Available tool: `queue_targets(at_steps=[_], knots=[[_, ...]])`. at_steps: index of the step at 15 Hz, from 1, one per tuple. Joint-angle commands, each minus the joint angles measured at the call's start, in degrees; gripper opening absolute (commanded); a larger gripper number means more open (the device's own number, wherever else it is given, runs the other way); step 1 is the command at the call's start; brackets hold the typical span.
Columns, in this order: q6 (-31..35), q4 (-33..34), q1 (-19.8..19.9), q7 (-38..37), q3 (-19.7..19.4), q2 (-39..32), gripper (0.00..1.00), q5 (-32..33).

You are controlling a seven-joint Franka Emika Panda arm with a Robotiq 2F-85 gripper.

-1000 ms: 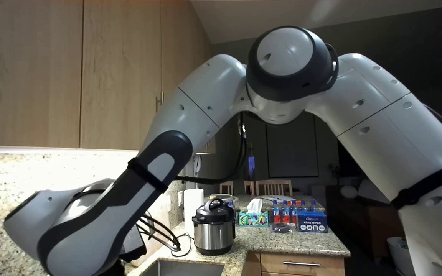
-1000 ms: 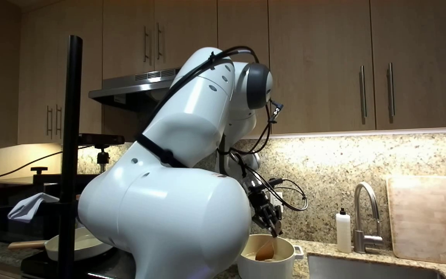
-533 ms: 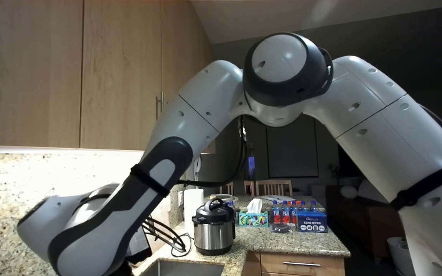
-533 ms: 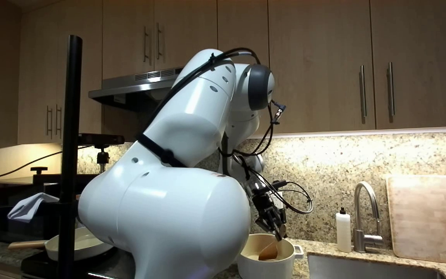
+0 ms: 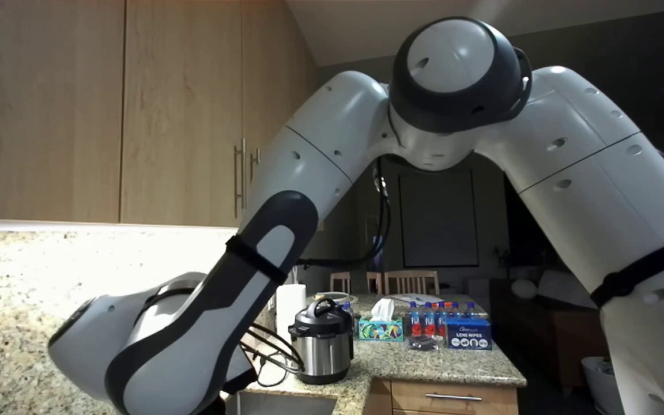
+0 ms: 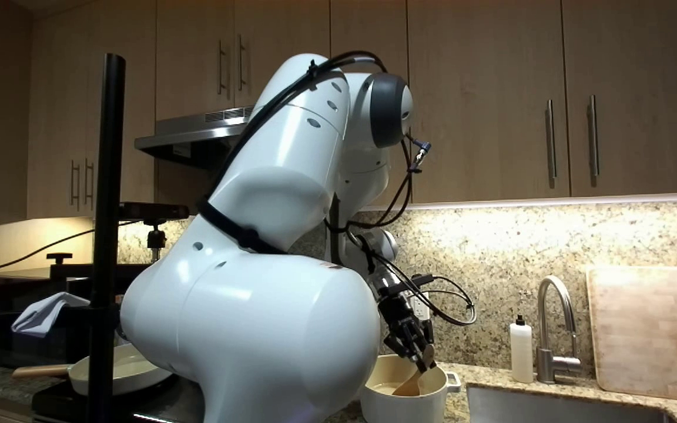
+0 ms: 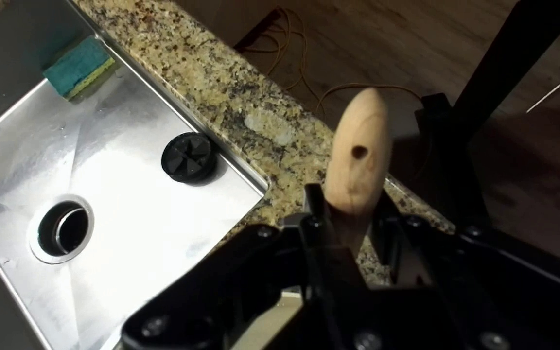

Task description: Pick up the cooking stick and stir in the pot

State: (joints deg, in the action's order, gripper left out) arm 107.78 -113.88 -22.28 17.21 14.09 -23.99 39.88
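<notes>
In an exterior view, a large white robot arm (image 6: 256, 317) stands to the left of a cream pot (image 6: 403, 408), and a steel sink (image 6: 550, 405) is set just to the pot's right. At the pot's mouth, the black gripper (image 7: 350, 214) has its fingers pinched together on a wooden cooking stick (image 6: 410, 386), leaving only the stick's width between them. The stick tilts, its holed tip poking past the fingers in the wrist view, its broad brown end inside the pot.

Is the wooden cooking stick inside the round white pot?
Partly in: the stick has its broad end inside the pot; the black gripper holds it higher up.
</notes>
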Motion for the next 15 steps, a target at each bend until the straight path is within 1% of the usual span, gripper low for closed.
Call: queue_targets(at_steps=[1,3,7,11,15], knots=[[0.7,-5.4,0.2,-0.7,1.8,4.2,0.09,2.1],[0.2,-4.9,-0.3,-0.5,2.7,4.0,0.09,2.3],[-0.5,-1.8,-1.5,-0.7,4.0,1.8,0.09,2.7],[0.3,0.8,-2.3,-1.4,3.9,-0.2,0.09,2.9],[1.1,2.0,-1.9,-0.3,3.6,-1.5,0.09,3.0]])
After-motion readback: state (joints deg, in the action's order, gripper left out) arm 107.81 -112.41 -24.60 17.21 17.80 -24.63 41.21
